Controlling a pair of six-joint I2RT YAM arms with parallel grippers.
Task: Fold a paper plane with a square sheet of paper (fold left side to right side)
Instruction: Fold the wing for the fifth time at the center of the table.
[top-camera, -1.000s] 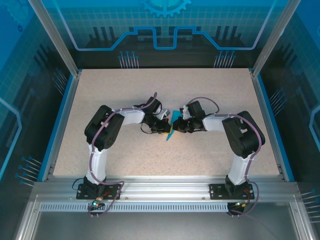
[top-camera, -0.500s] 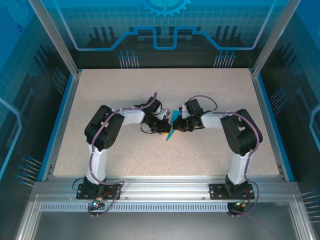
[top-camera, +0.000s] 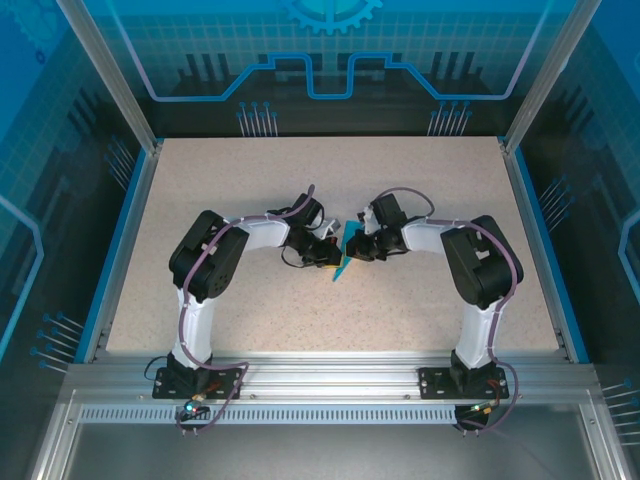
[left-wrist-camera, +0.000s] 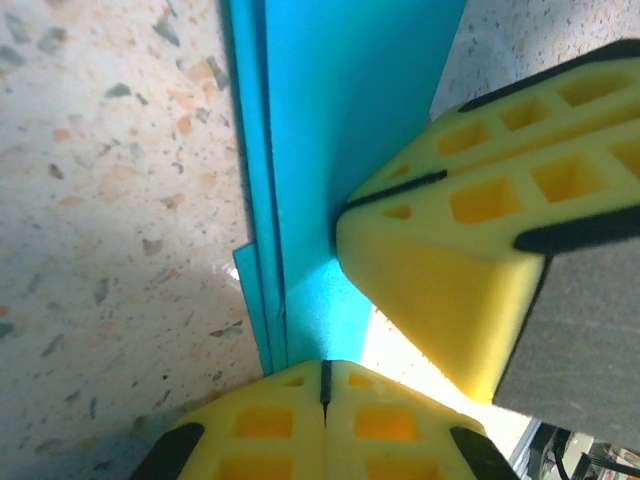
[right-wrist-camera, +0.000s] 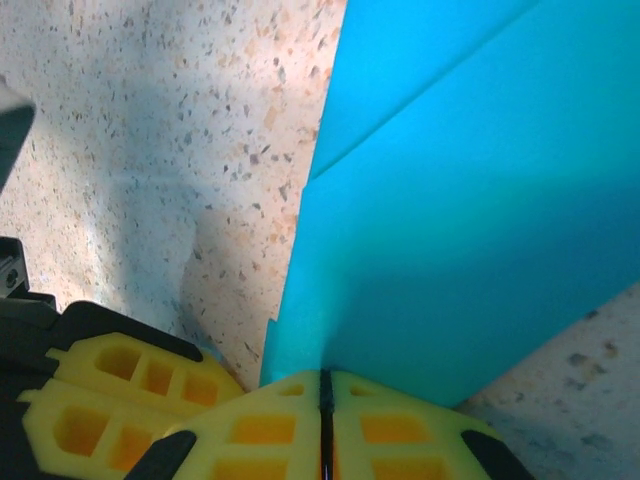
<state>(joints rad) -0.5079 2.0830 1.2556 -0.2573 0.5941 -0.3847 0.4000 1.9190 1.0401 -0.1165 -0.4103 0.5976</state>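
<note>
– Paper (top-camera: 349, 240), where does it lie?
– Near the middle of the table (top-camera: 420, 190), between the two grippers. It is a narrow blue wedge with its point toward the near edge.
– Is it flat?
– No, folded. The left wrist view shows several layered edges running side by side. The right wrist view shows one flap's slanted edge lying over another layer.
– Left gripper (left-wrist-camera: 323, 385)?
– Its yellow pads are pressed together with only a thin dark seam between them, pressing down on the paper's edge from the left.
– Right gripper (right-wrist-camera: 325, 400)?
– Pads meet the same way, pressing down on the paper from the right.
– How close are the two?
– Just beside each other. Each wrist view shows the other's yellow finger next to its own, against the paper.
</note>
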